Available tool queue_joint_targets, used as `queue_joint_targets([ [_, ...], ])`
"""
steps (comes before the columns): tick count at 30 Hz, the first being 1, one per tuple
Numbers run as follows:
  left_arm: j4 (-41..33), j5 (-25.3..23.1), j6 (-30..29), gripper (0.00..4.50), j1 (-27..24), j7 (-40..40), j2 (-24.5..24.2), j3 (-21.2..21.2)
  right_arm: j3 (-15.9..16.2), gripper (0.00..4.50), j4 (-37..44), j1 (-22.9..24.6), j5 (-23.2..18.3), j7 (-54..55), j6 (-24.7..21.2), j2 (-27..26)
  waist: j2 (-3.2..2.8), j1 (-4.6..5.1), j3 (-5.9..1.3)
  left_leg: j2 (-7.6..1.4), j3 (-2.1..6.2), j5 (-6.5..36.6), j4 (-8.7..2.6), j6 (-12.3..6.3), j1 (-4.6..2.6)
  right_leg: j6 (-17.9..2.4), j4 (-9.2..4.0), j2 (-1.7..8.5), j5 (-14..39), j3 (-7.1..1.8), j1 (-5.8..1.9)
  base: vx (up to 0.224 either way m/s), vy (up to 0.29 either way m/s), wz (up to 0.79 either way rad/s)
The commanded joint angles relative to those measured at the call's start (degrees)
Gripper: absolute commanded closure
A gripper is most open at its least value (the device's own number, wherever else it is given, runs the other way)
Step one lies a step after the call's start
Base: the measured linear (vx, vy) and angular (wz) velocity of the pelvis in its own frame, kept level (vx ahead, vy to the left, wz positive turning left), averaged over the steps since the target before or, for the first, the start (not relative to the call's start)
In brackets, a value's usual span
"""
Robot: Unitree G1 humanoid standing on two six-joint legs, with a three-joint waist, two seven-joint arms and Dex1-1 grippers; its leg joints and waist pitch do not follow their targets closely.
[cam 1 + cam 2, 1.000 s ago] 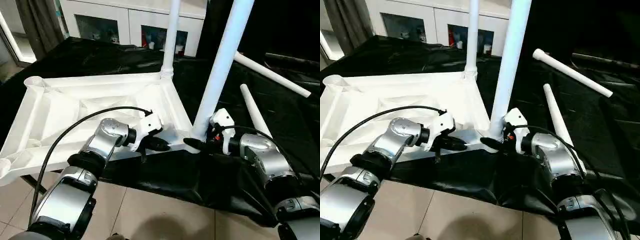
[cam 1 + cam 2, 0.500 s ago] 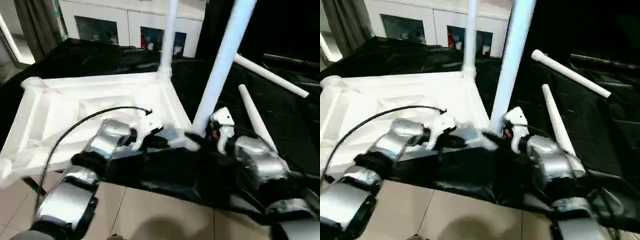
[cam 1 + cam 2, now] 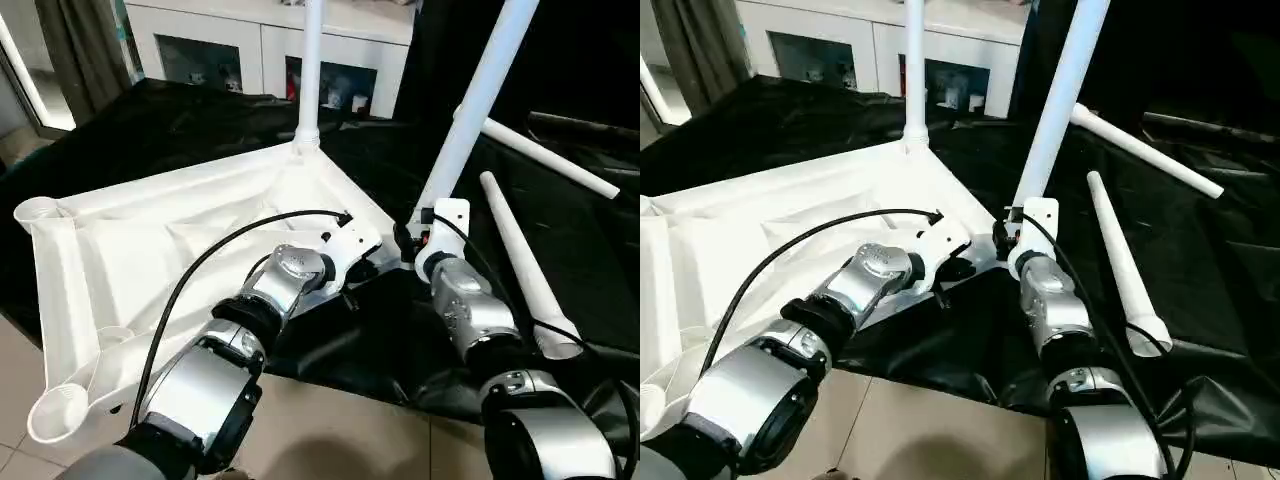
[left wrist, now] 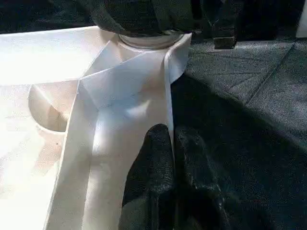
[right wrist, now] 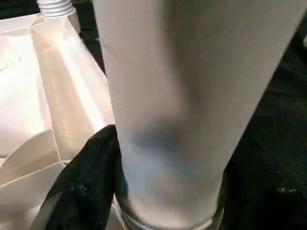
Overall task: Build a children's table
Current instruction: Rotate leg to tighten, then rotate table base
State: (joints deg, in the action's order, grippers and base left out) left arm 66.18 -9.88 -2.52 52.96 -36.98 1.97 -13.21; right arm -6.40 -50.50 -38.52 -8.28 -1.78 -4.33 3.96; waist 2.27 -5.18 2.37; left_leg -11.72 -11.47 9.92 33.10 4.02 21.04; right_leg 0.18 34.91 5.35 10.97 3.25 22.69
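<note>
The white tabletop (image 3: 150, 260) lies upside down on a black cloth (image 3: 200, 120), its ribbed underside facing up and one end overhanging the cloth's near edge above the tiled floor (image 3: 330, 430). Two legs stand in its corner sockets — the far leg (image 3: 310, 70) at the back corner, the near leg (image 3: 475, 100) at the corner closest to the robot's right arm, leaning slightly away to the right. Two empty sockets show at the overhanging end, one at the far-left corner (image 3: 38, 211) and one nearest the viewer (image 3: 55, 415).

The left gripper (image 4: 171, 158) sits on the raised rim of the tabletop just beside the near leg's socket; its jaws are pinched together on the thin rim edge, one black finger (image 4: 153, 163) on the inner face and the other on the outer. The right gripper (image 3: 408, 243) is at the foot of the near leg; in the right wrist view a black finger (image 5: 84, 187) lies against the leg's base on one side, with dark material on the other side, so the jaws are closed around the leg.

Two loose legs rest on the cloth to the right, well apart from the tabletop — a nearer loose leg (image 3: 520, 265) pointing toward the robot and a farther loose leg (image 3: 550, 160) lying crosswise. A white glass-fronted cabinet (image 3: 230, 50) stands behind.
</note>
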Motion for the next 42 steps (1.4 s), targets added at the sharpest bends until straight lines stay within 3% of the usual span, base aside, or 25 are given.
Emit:
queue_joint_targets([
  [1, -0.3, 1.0, 3.8, 4.5, 0.9, 2.1, 1.0, 1.3, -0.9, 1.12, -3.7, 1.7, 0.0, 0.7, -1.9, -0.8, 0.37, 0.29, -2.98, -1.32, 0.83, 15.1, -4.12, -0.96, -0.76, -9.1, -5.19, 3.03, 14.9, -2.14, -1.78, 0.0, 0.0, 0.0],
  [7, 0.8, 0.4, 6.6, 4.5, 1.4, 1.0, 0.0, 0.8, -1.4, 0.6, -2.8, 1.4, 0.4, 0.4, 0.3, 0.1, 0.38, 0.25, -2.98, -1.31, 0.81, 14.9, -4.12, -1.3, -0.64, -9.0, -5.29, 3.07, 15.5, -2.12, -1.78, 0.0, 0.0, 0.0],
  [11, 1.4, 0.1, 9.6, 4.5, 1.8, 0.2, -0.4, 0.6, -0.3, 0.6, 2.1, 3.0, 0.9, -2.1, 1.4, 1.5, 0.5, 0.18, -2.97, -1.3, 0.78, 13.5, -4.06, -1.98, -0.47, -9.0, -5.18, 3.04, 14.5, -2.11, -1.94, 0.0, 0.0, 0.0],
  [14, 1.3, 0.8, 11.7, 4.5, 2.3, -1.3, -0.7, 1.3, 1.1, 0.6, 12.3, 7.7, 0.7, -6.1, 0.0, 4.0, 0.56, -0.26, -3.23, -1.37, 0.73, 10.5, -3.76, -3.35, -0.35, -9.6, -4.59, 3.03, 9.2, -2.15, -2.28, 0.0, 0.0, 0.0],
  [16, 1.3, 0.8, 11.7, 4.5, 2.3, -1.3, -0.7, 1.3, 1.1, 0.6, 12.3, 7.7, 0.7, -6.1, 0.0, 4.0, 0.59, -0.34, -3.3, -1.32, 0.64, 8.2, -3.5, -4.47, -0.22, -10.4, -4.16, 2.96, 5.6, -2.12, -2.37, 0.0, 0.0, 0.0],
  [17, 1.3, 1.2, 12.5, 4.22, 2.6, -1.8, -0.7, 1.6, 1.5, 0.56, 16.1, 9.8, 0.5, -8.0, -0.5, 5.2, 0.55, -0.29, -3.34, -1.2, 0.65, 7.2, -3.44, -4.99, 0.0, -11.1, -4.0, 2.99, 4.5, -2.03, -2.56, 0.0, 0.0, 0.0],
  [18, 0.8, 2.4, 12.7, 4.22, 3.1, -2.7, -0.8, 2.6, 2.1, 0.56, 21.9, 12.8, -0.3, -11.4, -1.1, 7.0, 0.08, -0.58, -3.37, -1.28, 0.56, 6.7, -3.25, -5.61, -0.29, -11.3, -3.97, 2.89, 2.8, -2.11, -2.48, 0.0, 0.0, 0.0],
  [20, 0.3, 3.2, 12.7, 4.0, 3.4, -3.3, -0.8, 3.3, 2.4, 0.54, 25.6, 14.8, -1.1, -13.6, -1.4, 8.1, 0.12, -0.84, -3.75, -1.32, 0.7, 4.0, -2.96, -7.04, 0.0, -12.7, -3.11, 2.92, -3.0, -2.08, -2.89, 0.0, 0.0, 0.0],
  [22, -0.5, 4.9, 13.1, 3.82, 4.1, -4.3, -0.9, 5.1, 2.5, 0.54, 31.4, 17.5, -2.7, -16.7, -2.5, 9.7, 0.26, -0.96, -3.62, -1.37, 0.66, 2.9, -2.68, -8.57, 0.12, -14.2, -2.63, 2.73, -7.6, -1.83, -2.77, 0.0, 0.0, 0.0],
  [23, -0.8, 5.3, 13.2, 3.79, 4.5, -4.0, -1.1, 5.7, 2.8, 0.54, 33.4, 18.5, -3.1, -18.1, -2.6, 10.4, 0.08, -1.03, -3.59, -1.39, 0.69, 3.3, -2.67, -8.7, 0.14, -14.2, -2.66, 2.81, -7.2, -1.83, -2.8, 0.0, 0.0, 0.0],
  [26, -1.6, 6.4, 12.7, 3.41, 5.2, -3.0, -1.8, 7.1, 3.1, 0.54, 35.9, 19.6, -4.1, -20.6, -2.5, 11.4, 0.35, -0.73, -3.29, -1.52, 0.6, 6.6, -2.82, -7.86, 0.03, -14.3, -3.22, 3.03, -2.2, -1.83, -2.61, 0.0, 0.0, 0.0],
  [29, -2.3, 5.9, 11.4, 3.29, 5.7, -1.2, -3.3, 7.3, 3.5, 0.54, 38.2, 20.6, -4.9, -22.5, -3.1, 12.1, 0.37, -0.62, -3.02, -1.6, 0.7, 9.3, -3.01, -6.51, -0.05, -13.1, -3.75, 3.0, 3.2, -1.92, -2.56, 0.0, 0.0, 0.0],
  [32, -8.0, 4.6, 5.2, 3.02, 3.8, 2.4, -9.9, 8.5, 4.9, 0.54, 43.3, 23.7, -6.7, -28.2, -5.0, 14.8, 0.18, -0.3, -3.02, -1.67, 0.93, 9.4, -3.19, -5.73, 0.12, -11.7, -3.66, 2.91, 4.3, -1.92, -2.72, 0.0, 0.0, 0.0],
  [33, -12.0, 4.7, 2.7, 2.94, 1.9, 2.0, -12.2, 9.4, 4.9, 0.54, 44.8, 24.8, -7.6, -30.0, -6.0, 15.7, 0.45, -0.11, -2.96, -1.64, 1.03, 9.2, -3.26, -5.42, 0.33, -11.7, -3.5, 2.89, 4.7, -1.78, -2.95, 0.0, 0.0, 0.0],
  [36, -22.2, 4.7, -2.9, 2.8, -3.4, 0.3, -17.0, 11.4, 5.1, 0.54, 47.2, 26.9, -9.1, -32.7, -7.6, 17.3, -0.01, 0.06, -3.13, -1.79, 0.92, 8.3, -3.13, -5.21, -0.04, -12.7, -3.32, 2.73, 3.3, -1.88, -2.57, 0.0, 0.0, 0.0],
  [37, -32.5, 2.5, -8.9, 2.7, -9.7, -0.4, -22.0, 13.4, 5.7, 0.54, 47.6, 28.0, -8.1, -33.2, -8.2, 18.4, -0.29, 0.2, -3.17, -2.16, 0.97, 6.9, -3.16, -5.06, -0.09, -13.8, -2.82, 2.64, 0.2, -1.91, -2.5, 0.0, 0.0, 0.0],
  [38, -32.5, 2.5, -8.9, 2.7, -9.7, -0.4, -22.0, 13.4, 5.7, 0.54, 47.6, 28.0, -8.1, -33.2, -8.2, 18.4, -0.49, 0.35, -3.17, -2.2, 0.89, 6.3, -3.18, -4.96, -0.17, -14.1, -2.71, 2.57, -0.9, -1.92, -2.34, 0.0, 0.0, 0.0],
  [39, -38.7, 1.2, -13.5, 2.7, -13.7, -1.6, -24.8, 14.7, 5.9, 0.54, 47.3, 28.3, -7.4, -33.1, -9.0, 18.7, -0.24, 0.42, -3.07, -1.99, 0.66, 6.3, -3.11, -4.98, -0.25, -14.0, -2.92, 2.29, -0.5, -1.93, -2.14, 0.0, 0.0, 0.0],
  [40, -40.6, 0.8, -14.9, 2.7, -14.9, -2.0, -25.6, 15.1, 6.0, 0.54, 47.2, 28.4, -7.1, -33.0, -9.2, 18.8, -0.41, 0.45, -3.16, -2.24, 0.78, 6.4, -3.22, -4.47, -0.34, -14.2, -2.62, 2.56, -0.3, -1.93, -2.3, 0.0, 0.0, 0.0],
  [42, -44.4, -0.2, -18.2, 2.7, -17.4, -3.1, -27.4, 16.1, 6.5, 0.54, 45.9, 28.0, -5.5, -31.7, -9.2, 18.6, -0.59, 0.68, -2.82, -2.04, 0.64, 7.8, -3.44, -3.52, -0.38, -13.7, -3.11, 2.3, 3.0, -1.98, -1.91, 0.0, 0.0, 0.0],
])
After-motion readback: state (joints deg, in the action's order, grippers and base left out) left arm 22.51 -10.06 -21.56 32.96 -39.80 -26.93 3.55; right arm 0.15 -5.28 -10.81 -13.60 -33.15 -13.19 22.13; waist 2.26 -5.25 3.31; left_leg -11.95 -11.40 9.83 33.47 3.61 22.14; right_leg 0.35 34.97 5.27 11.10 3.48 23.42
